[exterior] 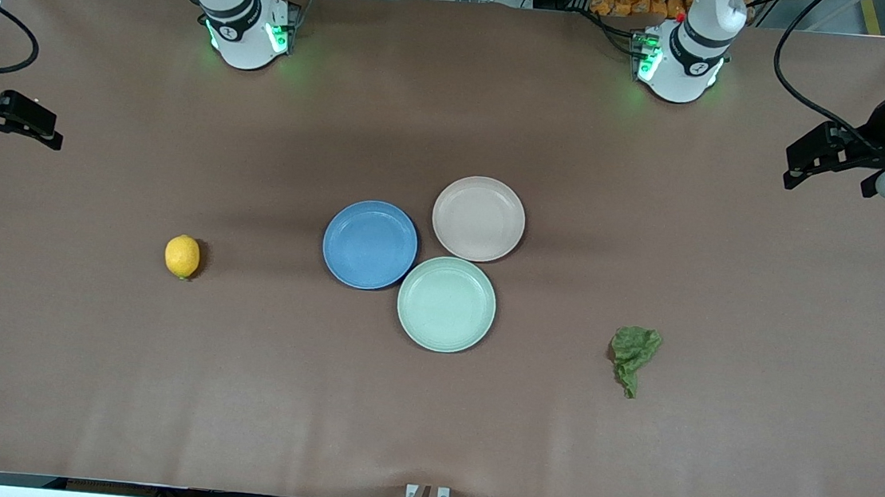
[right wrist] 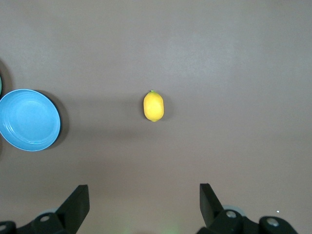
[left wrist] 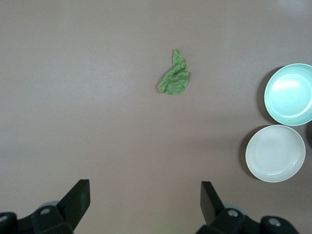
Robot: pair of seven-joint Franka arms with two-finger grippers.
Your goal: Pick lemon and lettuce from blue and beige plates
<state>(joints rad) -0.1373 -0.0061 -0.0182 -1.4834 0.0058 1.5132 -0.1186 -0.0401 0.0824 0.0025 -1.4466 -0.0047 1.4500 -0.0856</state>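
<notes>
The lemon lies on the bare table toward the right arm's end, apart from the empty blue plate. It also shows in the right wrist view, as does the blue plate. The lettuce lies on the table toward the left arm's end, nearer the front camera than the empty beige plate. The left wrist view shows the lettuce and the beige plate. My left gripper and right gripper hang open and empty over the table's two ends.
An empty pale mint-green plate touches the blue and beige plates on the side nearer the front camera; it also shows in the left wrist view. The brown table top spreads wide around the plates.
</notes>
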